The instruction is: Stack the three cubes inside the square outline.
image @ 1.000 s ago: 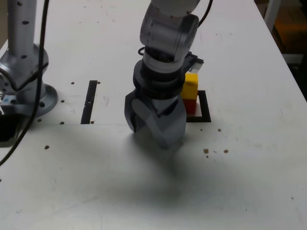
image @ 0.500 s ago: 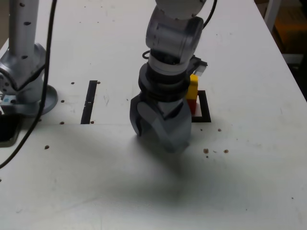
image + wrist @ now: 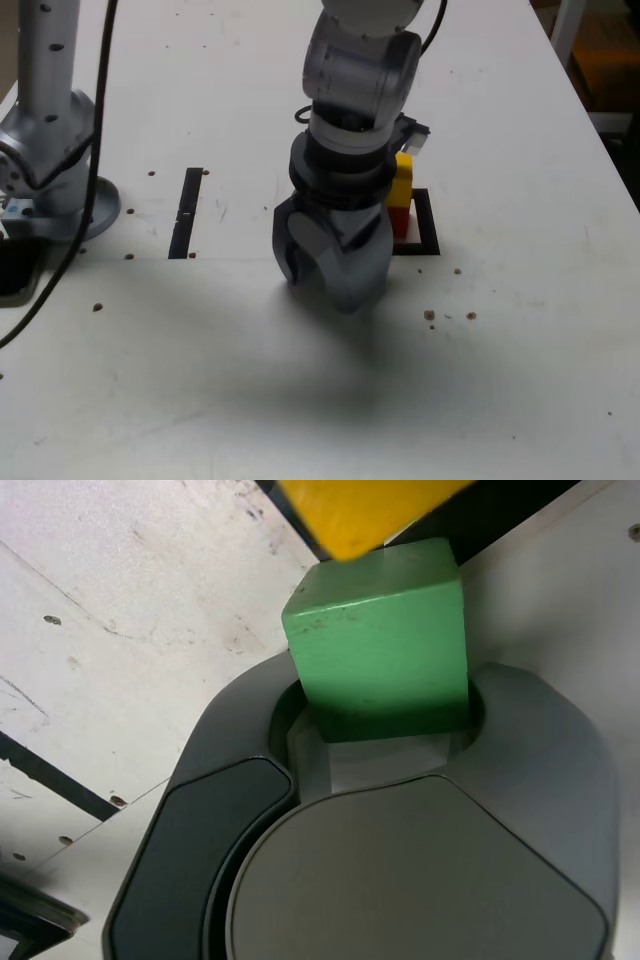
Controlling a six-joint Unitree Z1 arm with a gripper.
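- The square outline [image 3: 426,226] lies on the white table [image 3: 520,380], with the straight black tape strip [image 3: 186,212] well apart from it toward the exterior view's left
- A yellow cube [image 3: 401,181] sits on a red cube [image 3: 401,222] inside the outline — both half hidden by the arm
- The gripper [image 3: 335,270] stands low over the table, just beside the outline on its exterior-view left
- In the wrist view its jaws are closed around the green cube [image 3: 385,645], which seems seated in the curved notch — the contact faces are hidden
- The yellow cube's edge shows just beyond the green one
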